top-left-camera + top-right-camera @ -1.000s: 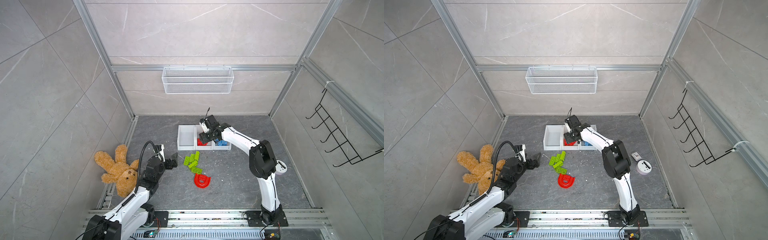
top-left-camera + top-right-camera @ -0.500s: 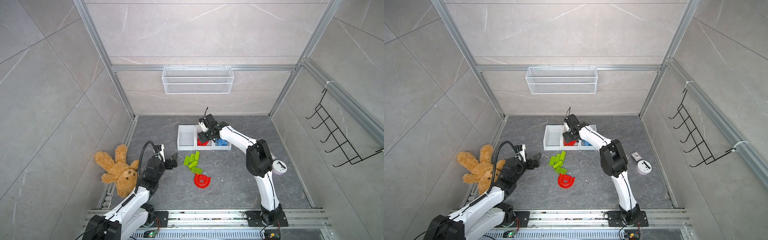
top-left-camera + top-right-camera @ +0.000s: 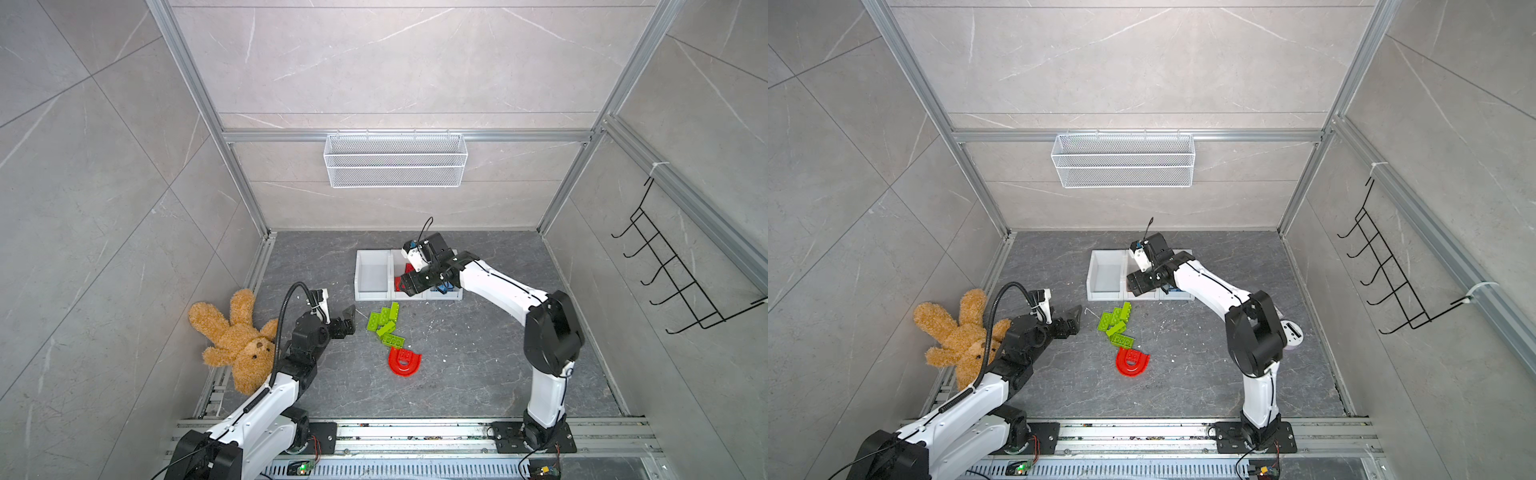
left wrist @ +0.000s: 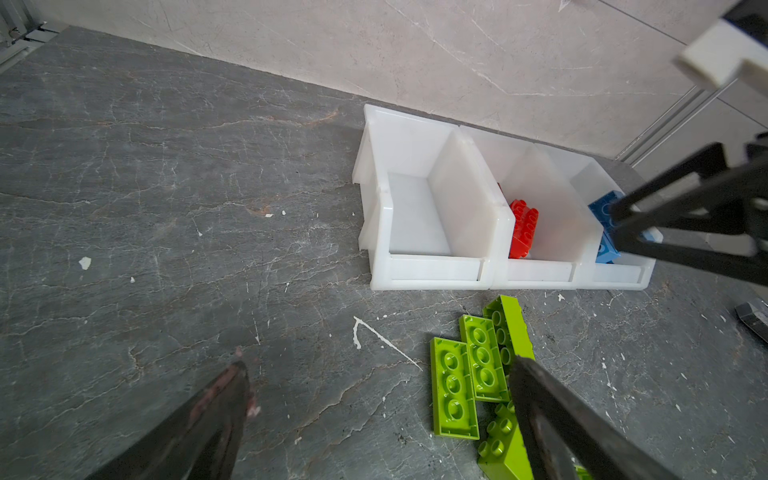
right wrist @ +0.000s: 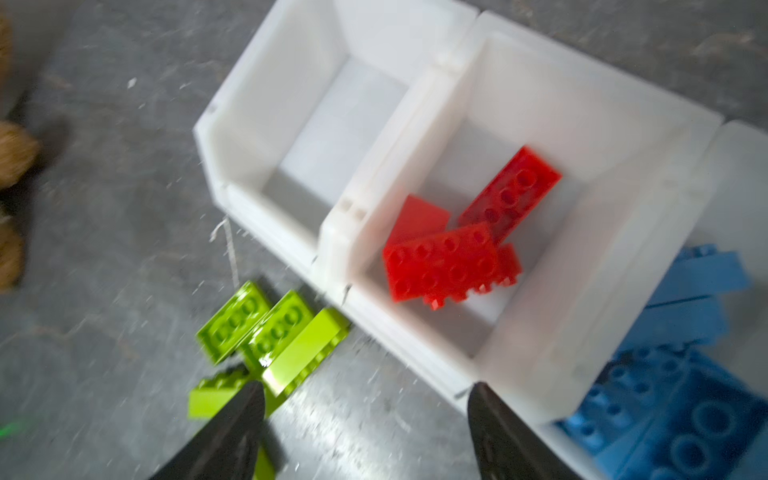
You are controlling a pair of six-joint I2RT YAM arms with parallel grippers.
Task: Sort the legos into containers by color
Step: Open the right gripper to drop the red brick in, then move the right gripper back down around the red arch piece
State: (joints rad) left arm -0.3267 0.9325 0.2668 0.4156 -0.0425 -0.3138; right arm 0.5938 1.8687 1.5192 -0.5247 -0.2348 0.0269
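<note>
Currently right end effector spread, empty, above red legos in middle container.

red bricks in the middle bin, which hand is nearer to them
Right. The right hand hovers over the bin holding the red bricks; the left hand is farther off, beside the green bricks.

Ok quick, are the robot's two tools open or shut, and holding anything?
Left tool: open, holding nothing.
Right tool: open, holding nothing.
</note>
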